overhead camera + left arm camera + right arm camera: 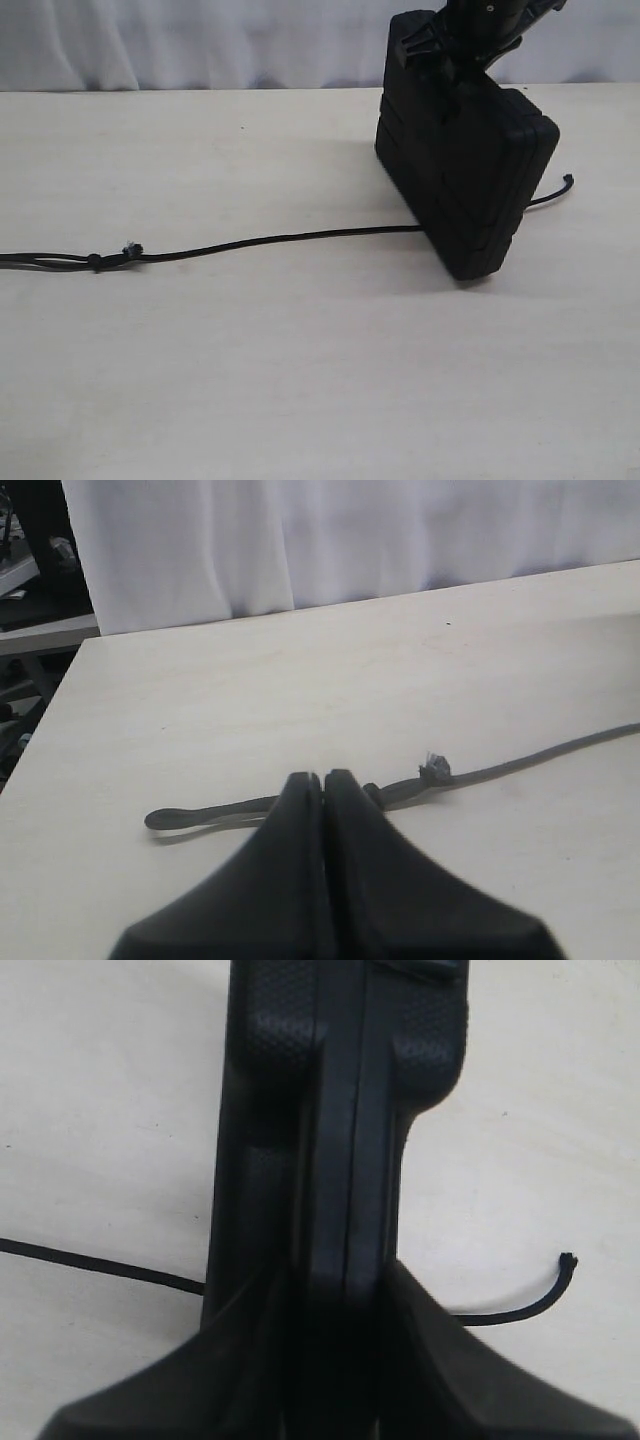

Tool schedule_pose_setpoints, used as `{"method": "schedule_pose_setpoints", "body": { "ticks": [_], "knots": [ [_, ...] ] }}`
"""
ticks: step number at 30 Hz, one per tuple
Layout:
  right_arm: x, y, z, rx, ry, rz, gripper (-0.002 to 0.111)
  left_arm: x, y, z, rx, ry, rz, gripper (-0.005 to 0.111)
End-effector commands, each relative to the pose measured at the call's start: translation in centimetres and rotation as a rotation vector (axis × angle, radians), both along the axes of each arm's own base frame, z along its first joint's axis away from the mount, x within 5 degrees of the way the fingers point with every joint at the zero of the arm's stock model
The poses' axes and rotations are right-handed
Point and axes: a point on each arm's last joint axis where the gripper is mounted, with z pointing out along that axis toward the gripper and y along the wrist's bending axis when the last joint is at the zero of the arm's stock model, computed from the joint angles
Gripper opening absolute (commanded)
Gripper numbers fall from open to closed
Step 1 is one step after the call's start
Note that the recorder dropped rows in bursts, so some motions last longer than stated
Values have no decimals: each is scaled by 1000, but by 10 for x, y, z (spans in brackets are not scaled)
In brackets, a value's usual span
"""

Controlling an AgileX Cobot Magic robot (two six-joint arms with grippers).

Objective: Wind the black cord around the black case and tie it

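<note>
Black case (465, 170) standing on its narrow edge on the surface (300, 380), halves closed together, contents hidden. The right tool (335, 1280) is clamped on the handle at the case's upper edge, one finger on each side of the handle.

Black cord (280, 238) lies flat on the surface. It meets the foot of the case and comes out on the far side, ending near the case in a blunt tip (568, 181). A small knot (131, 249) sits well away from the case.

The left tool (323, 778) is closed, its fingers pressed together with nothing seen between them. The cord lies on the surface past its tips.

The surface is pale and wood-grained; a white curtain (200, 40) hangs behind the case.
</note>
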Motion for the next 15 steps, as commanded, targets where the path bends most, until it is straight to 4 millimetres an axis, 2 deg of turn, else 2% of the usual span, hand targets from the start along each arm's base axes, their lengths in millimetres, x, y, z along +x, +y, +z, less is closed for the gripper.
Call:
{"method": "schedule_pose_setpoints", "body": {
  "ticks": [1, 15],
  "knots": [
    [4, -2, -21, -16, 75, 26, 4, 0, 0, 0, -2, -10, -8, 0],
    [4, 0, -22, -2, 81, 36, 4, 1, 0, 1, 10, -19, -7, 0]
  ]
}}
